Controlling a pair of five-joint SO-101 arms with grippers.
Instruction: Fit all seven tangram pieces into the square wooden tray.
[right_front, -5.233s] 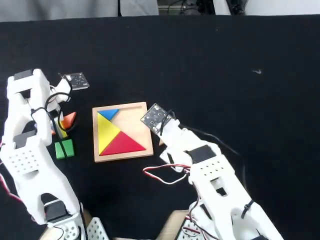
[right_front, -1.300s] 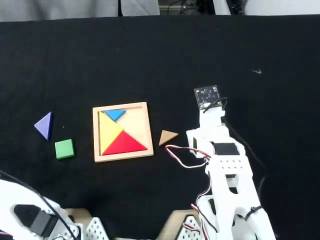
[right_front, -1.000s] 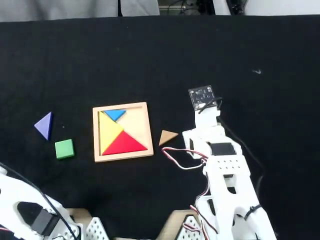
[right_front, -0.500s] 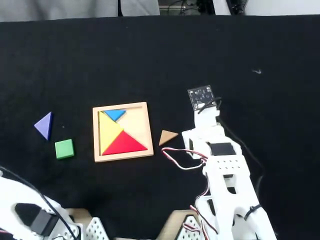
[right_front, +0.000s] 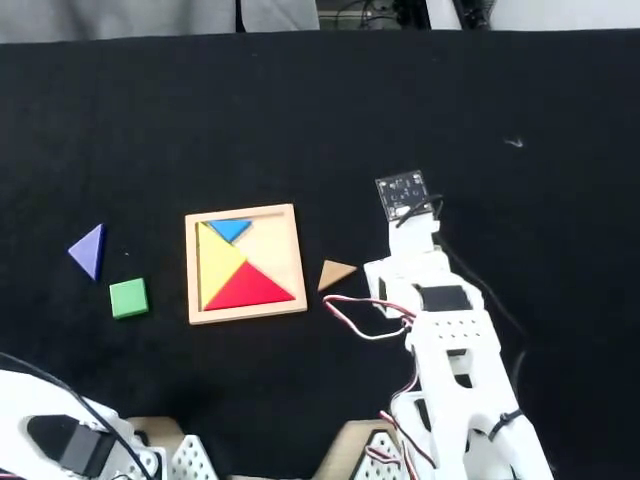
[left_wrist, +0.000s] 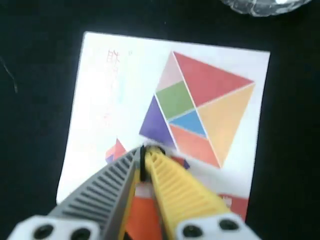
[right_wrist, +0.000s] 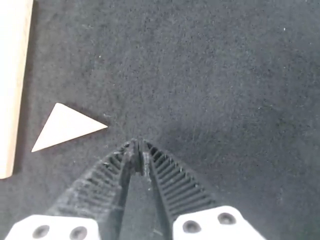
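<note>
The square wooden tray (right_front: 290, 222) holds a blue triangle (right_front: 230, 229), a yellow triangle (right_front: 218, 262) and a red triangle (right_front: 250, 288). Left of it on the black cloth lie a purple triangle (right_front: 89, 249) and a green square (right_front: 129, 298). A tan triangle (right_front: 335, 273) lies just right of the tray, beside the right arm (right_front: 440, 300). My right gripper (right_wrist: 136, 145) is shut and empty, a short way from the tan triangle (right_wrist: 65, 127). My left gripper (left_wrist: 145, 151) is shut, with an orange piece (left_wrist: 140, 222) showing between its fingers, above a printed card.
The left arm (right_front: 60, 440) sits at the table's near left corner. The printed card (left_wrist: 100, 100) shows the finished tangram square. A clear object (left_wrist: 260, 4) lies beyond the card. The tray's edge (right_wrist: 12, 75) runs along one side of the right wrist view.
The left arm has pulled back from the table's left side to the near corner, and the orange piece left with it. The right arm backed off the tray, uncovering the tan triangle.
</note>
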